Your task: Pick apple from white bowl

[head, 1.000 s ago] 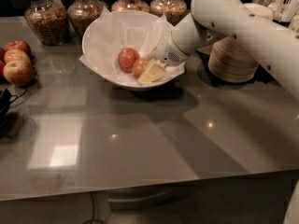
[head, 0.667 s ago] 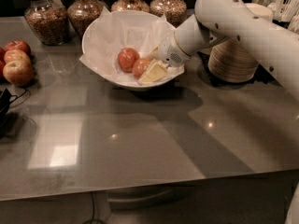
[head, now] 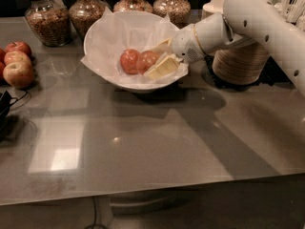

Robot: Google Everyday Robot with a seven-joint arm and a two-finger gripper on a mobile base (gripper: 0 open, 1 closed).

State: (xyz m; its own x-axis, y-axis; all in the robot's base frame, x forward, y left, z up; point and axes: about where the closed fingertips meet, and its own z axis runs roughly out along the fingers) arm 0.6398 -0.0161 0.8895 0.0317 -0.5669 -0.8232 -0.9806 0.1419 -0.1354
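The white bowl, lined with crumpled white paper, stands at the back middle of the grey table. Two apples lie in it: a darker red apple on the left and the red-orange apple right beside it. My gripper reaches into the bowl from the right. Its near finger lies in front of the red-orange apple and its far finger behind it. The fingers are closed on that apple, just above the paper.
Three red-yellow apples sit at the left edge, with a black object in front of them. Glass jars line the back. A stack of beige paper bowls stands right of the white bowl, under my arm.
The gripper and the red-orange apple between its fingers have shifted slightly up and back in the bowl. The darker apple and the bowl have stayed put.
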